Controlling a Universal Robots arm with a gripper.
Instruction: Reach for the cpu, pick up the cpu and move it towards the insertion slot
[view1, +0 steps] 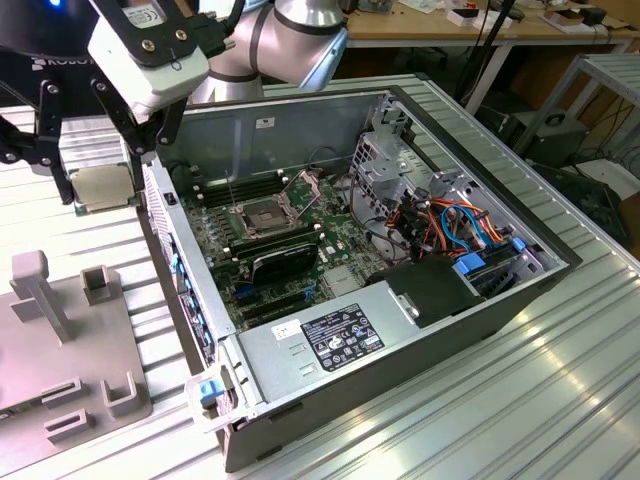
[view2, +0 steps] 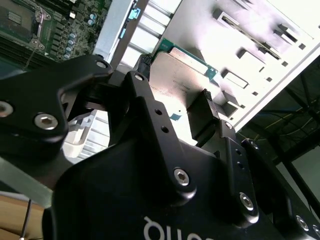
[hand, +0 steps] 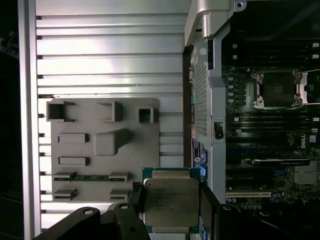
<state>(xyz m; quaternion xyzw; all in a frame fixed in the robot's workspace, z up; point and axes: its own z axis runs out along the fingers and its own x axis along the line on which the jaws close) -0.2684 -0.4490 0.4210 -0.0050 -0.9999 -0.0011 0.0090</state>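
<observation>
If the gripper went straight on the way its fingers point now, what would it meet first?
The gripper, shut on the cpu, points down at the ribbed metal table beside the open computer case. Likely the table first, though depth is unclear.

cpu (hand: 170, 202) btwn jaws, outside case (view1: 420, 330) (slot (view1: 262, 213) inside)

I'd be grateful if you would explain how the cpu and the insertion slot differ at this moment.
The cpu is a pale silvery-tan plate with a green edge; the insertion slot has a dark centre inside a silver frame. The cpu is held between the fingers of the tool, outside the computer case above the ribbed table; the insertion slot sits fixed on the motherboard, its metal plate swung open. Both are square.
</observation>
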